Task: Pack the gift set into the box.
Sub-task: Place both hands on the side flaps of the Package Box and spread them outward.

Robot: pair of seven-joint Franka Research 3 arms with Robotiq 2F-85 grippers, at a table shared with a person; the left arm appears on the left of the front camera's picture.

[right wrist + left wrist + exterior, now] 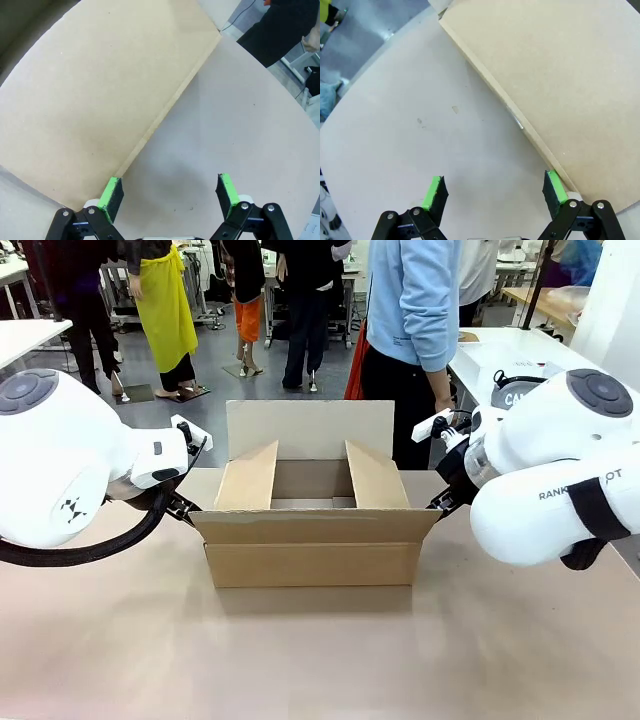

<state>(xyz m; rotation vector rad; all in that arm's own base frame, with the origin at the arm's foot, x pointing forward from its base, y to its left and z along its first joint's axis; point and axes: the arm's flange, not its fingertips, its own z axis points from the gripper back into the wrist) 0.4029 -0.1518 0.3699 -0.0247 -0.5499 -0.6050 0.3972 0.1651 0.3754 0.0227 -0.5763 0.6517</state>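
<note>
Left tool [493, 186] agape beside box [560, 75]

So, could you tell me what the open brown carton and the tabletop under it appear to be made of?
The open brown rectangular carton looks like matte corrugated cardboard: plain kraft faces, folded flaps, thick edges. The pinkish-beige tabletop seems smooth matte laminate, though uncertain.

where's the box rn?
Front view: the box sits open at the table centre, the left gripper at its left end, the right gripper at its right end, a person behind.
</note>
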